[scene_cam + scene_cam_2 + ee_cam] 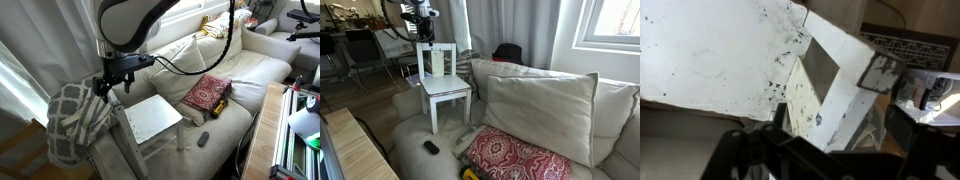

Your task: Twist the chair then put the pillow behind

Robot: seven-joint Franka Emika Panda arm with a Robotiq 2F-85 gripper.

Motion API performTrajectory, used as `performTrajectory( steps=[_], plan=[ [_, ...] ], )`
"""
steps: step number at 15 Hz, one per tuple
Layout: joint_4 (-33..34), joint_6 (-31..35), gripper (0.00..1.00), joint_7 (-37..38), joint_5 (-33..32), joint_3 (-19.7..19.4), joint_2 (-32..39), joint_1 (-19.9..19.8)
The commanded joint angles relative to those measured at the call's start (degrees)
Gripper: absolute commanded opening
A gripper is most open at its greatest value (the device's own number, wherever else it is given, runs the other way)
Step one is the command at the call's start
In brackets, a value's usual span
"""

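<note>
Spread claw [825, 150] just above chair [445, 88] back's top edge, pillow [540, 110] well apart.

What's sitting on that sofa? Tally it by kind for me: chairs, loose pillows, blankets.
Chairs: 1, the white chair
Loose pillows: 2, the cream pillow and the red patterned cushion
Blankets: 1, the grey-and-white lattice throw
Total: 4

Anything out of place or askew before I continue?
Yes: the small white chair stands up on the sofa cushions rather than a floor, thin legs on soft padding. Nothing looks spilled or damaged.
</note>
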Motion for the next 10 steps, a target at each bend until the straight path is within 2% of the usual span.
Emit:
performTrajectory(
  steps=[1,5,7,10],
  plan=[
    [-1.75,3.31,1.0,-3.84,4.61,2.14,-0.74,-2.17],
    [-1.98,3.69,1.0,-2.49,5.58,1.11,-1.48,-2.21],
    [-3.24,5.34,1.0,3.15,2.87,-2.58,-3.86,-0.89],
    [-5.39,7.14,1.0,9.27,0.57,-7.12,-7.7,-1.23]
  ],
)
